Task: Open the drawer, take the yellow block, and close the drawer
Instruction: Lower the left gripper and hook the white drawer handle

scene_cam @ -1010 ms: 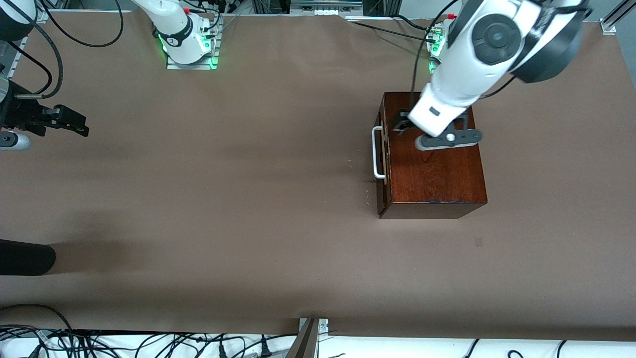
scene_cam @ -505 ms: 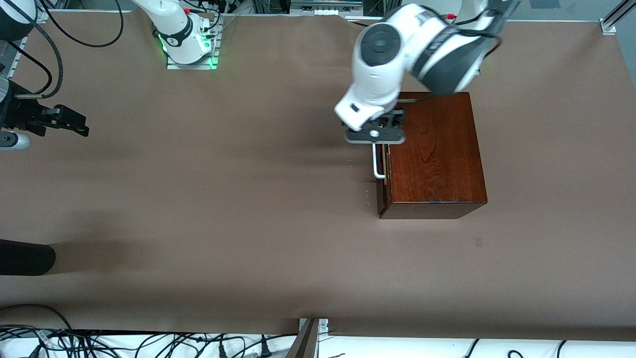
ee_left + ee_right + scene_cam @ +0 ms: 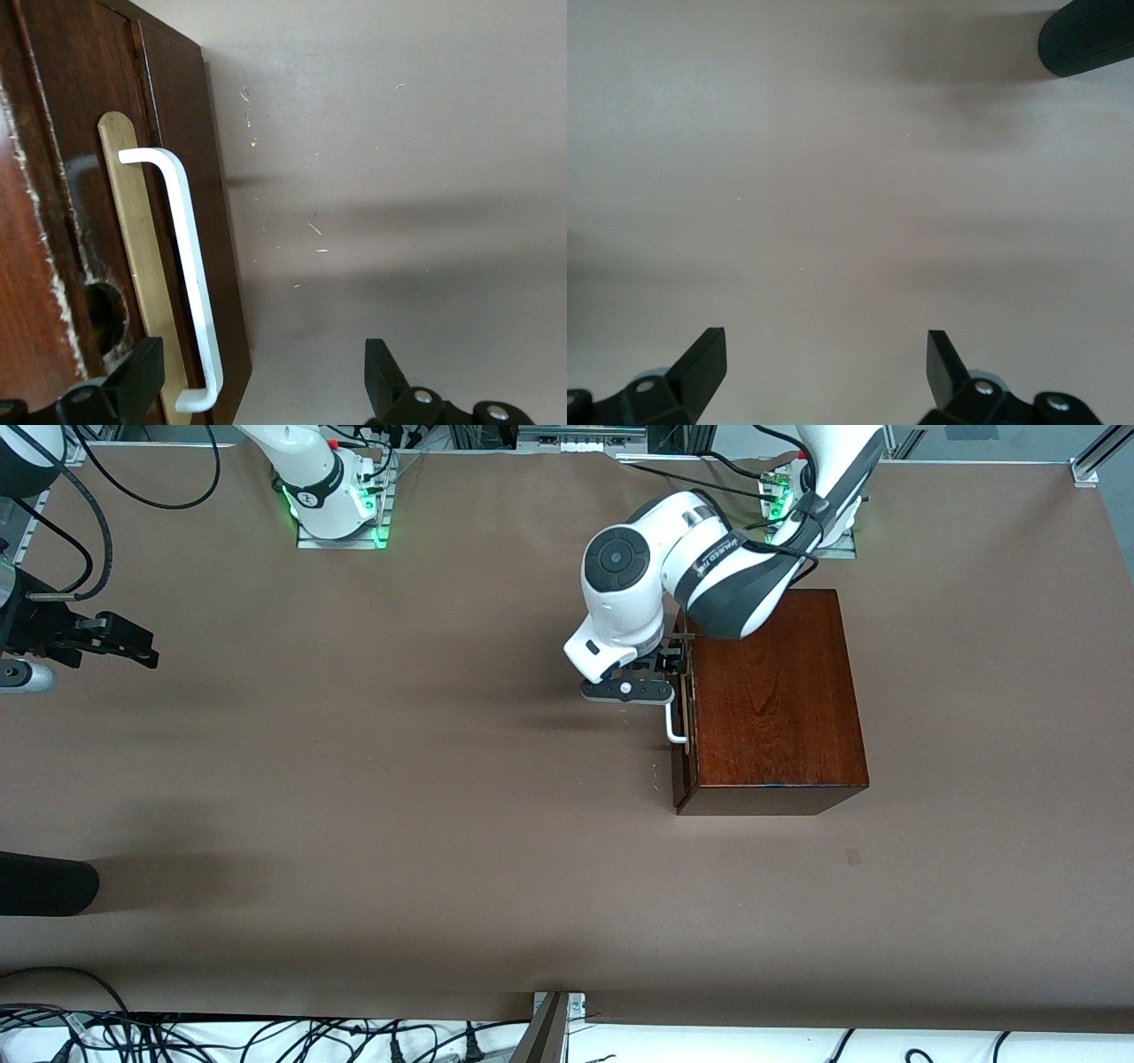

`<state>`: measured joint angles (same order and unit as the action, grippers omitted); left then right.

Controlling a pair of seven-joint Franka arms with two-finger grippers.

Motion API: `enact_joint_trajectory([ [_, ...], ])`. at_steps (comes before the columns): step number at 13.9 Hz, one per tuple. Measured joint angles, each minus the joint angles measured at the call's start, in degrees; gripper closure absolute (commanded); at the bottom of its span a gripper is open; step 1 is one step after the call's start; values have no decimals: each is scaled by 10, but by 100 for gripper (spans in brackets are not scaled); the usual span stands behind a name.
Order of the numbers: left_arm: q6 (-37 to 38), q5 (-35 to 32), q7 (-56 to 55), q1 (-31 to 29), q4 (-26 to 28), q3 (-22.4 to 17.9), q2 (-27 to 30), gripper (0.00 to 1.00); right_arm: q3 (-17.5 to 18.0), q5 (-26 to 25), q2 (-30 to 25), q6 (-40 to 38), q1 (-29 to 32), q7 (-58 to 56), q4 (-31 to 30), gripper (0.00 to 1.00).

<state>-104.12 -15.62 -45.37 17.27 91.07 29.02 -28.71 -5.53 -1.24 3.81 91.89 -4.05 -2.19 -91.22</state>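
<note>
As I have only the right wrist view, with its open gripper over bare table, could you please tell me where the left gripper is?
Observer: The left gripper is at the handle, at the handle's end farther from the front camera.
Operator: Thank you. Is it gripping the handle?
Observer: No. In the left wrist view its fingers stand open, one on either side of that end.
Operator: And is the drawer open?
Observer: No. The drawer front sits flush in the box.
</note>
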Motion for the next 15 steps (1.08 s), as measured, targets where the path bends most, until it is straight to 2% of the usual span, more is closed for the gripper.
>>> enact_joint_trajectory([
  [10, 1, -53, 0, 14, 2, -7, -47, 0, 0, 0, 0, 0, 0, 0, 0, 0],
  [15, 4, -58, 0, 14, 8, -7, -59, 0, 0, 0, 0, 0, 0, 0, 0, 0],
])
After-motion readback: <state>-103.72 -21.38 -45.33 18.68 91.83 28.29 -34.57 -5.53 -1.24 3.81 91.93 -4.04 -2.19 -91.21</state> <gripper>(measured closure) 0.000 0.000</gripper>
